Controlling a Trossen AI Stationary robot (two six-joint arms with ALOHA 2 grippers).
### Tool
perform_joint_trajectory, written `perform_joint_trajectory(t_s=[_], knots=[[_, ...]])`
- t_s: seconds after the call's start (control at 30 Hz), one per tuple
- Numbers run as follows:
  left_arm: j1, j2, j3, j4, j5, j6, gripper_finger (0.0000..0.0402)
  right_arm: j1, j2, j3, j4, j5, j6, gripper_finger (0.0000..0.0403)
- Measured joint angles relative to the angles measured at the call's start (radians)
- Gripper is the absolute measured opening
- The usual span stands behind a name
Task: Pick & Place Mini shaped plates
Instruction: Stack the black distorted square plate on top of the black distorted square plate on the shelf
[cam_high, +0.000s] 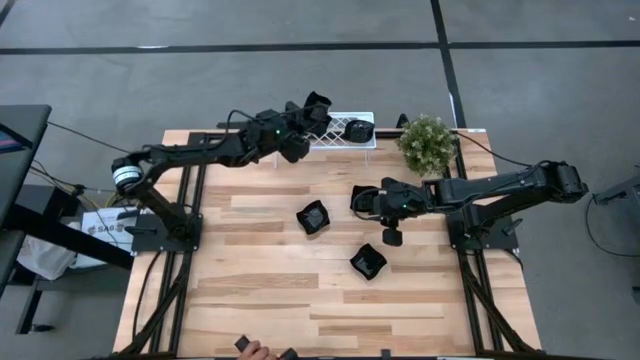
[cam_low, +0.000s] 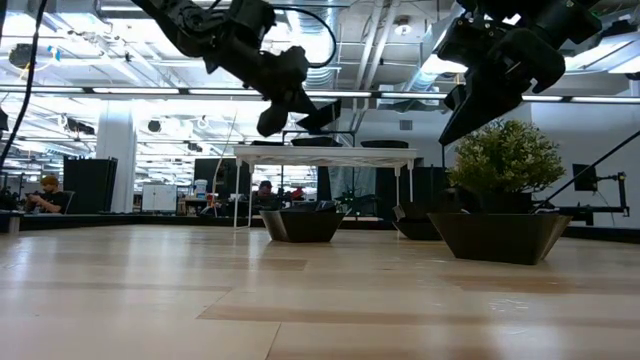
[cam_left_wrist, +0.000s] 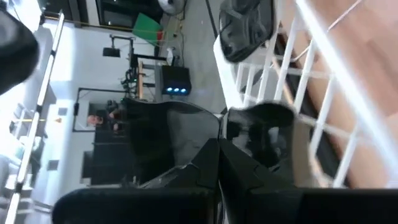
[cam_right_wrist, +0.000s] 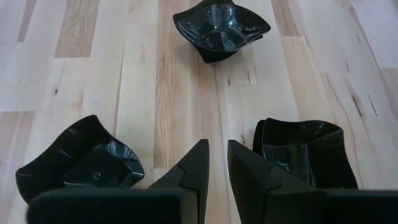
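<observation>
A: Item one, the plate in my left gripper (cam_high: 312, 108)?
B: One black angular dish (cam_high: 318, 103), clamped at its rim between my left fingers, held up above the white lattice rack (cam_high: 340, 133) at the counter's far edge.

A: Already on the rack?
B: One dark dish (cam_high: 358, 130), near the rack's right end.

A: Loose stock on the counter (cam_high: 260, 270)?
B: Three deep black dishes: one at centre (cam_high: 313, 216), one nearer the front edge (cam_high: 368, 262), one to the right (cam_high: 362, 198), partly under my right arm.

A: My right gripper (cam_right_wrist: 214, 163)?
B: Raised over bare wood among those three, fingers a narrow slit apart, holding nothing. In its wrist view, one dish lies to either side of the fingers (cam_right_wrist: 81, 158) (cam_right_wrist: 305, 152) and the third lies ahead (cam_right_wrist: 221, 28).

A: Other entries?
B: One potted green plant (cam_high: 427, 143), far right corner, just beside the rack.
</observation>
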Motion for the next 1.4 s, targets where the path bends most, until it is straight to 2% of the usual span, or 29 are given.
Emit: perform_joint_trajectory(t_s=[0.3,0.43,0.8,1.13,1.3,1.4], knots=[[-0.023,0.0,0.0,-0.099,-0.028,-0.04,0.0006,0.0,0.0,0.0,-0.006,0.0,0.002,0.0053],[-0.024,0.0,0.0,-0.1,-0.063,-0.042,0.0006,0.0,0.0,0.0,-0.006,0.0,0.002,0.0053],[-0.024,0.0,0.0,-0.101,-0.065,-0.042,0.0014,0.0,0.0,0.0,-0.006,0.0,0.002,0.0053],[-0.024,0.0,0.0,-0.101,-0.065,-0.073,0.0069,0.0,0.0,0.0,-0.006,0.0,0.002,0.0053],[-0.032,-0.02,-0.001,-0.097,-0.126,-0.16,0.0085,0.004,0.0,0.0,-0.007,-0.003,0.025,0.0053],[-0.05,-0.063,-0.001,-0.106,-0.158,-0.283,0.0086,0.005,0.0,0.0,-0.017,-0.016,0.07,0.0053]])
